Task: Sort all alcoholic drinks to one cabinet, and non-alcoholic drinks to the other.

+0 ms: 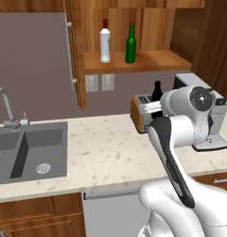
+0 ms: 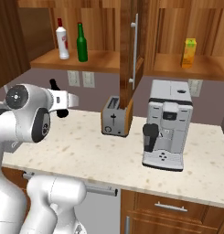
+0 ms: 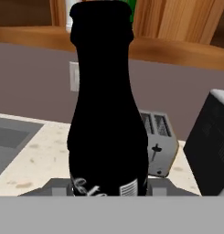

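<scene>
The left cabinet (image 1: 133,60) already held both alcoholic drinks: the white bottle (image 1: 105,40) and the green bottle (image 1: 130,45) stood side by side on its shelf. The right cabinet (image 2: 195,68) held 1 soft drink, the juice carton (image 2: 189,53). That left, by my reckoning, 1 item of 4: the cola bottle (image 3: 109,105), which belonged beside the carton. So the sorting looked about 3 quarters done.

The gripper (image 2: 63,104) was closed on the cola bottle, holding it upright above the counter (image 1: 110,152), in front of the toaster (image 2: 116,116) and left of the coffee machine (image 2: 167,130).

In the base views only the bottle's black neck and part of its body showed past the arm; the rest of it and part of the fingers were hidden behind the wrist. In the hand view the bottle blocked most of the scene, its label was cut off at the bottom, and the fingertips could not be made out.
</scene>
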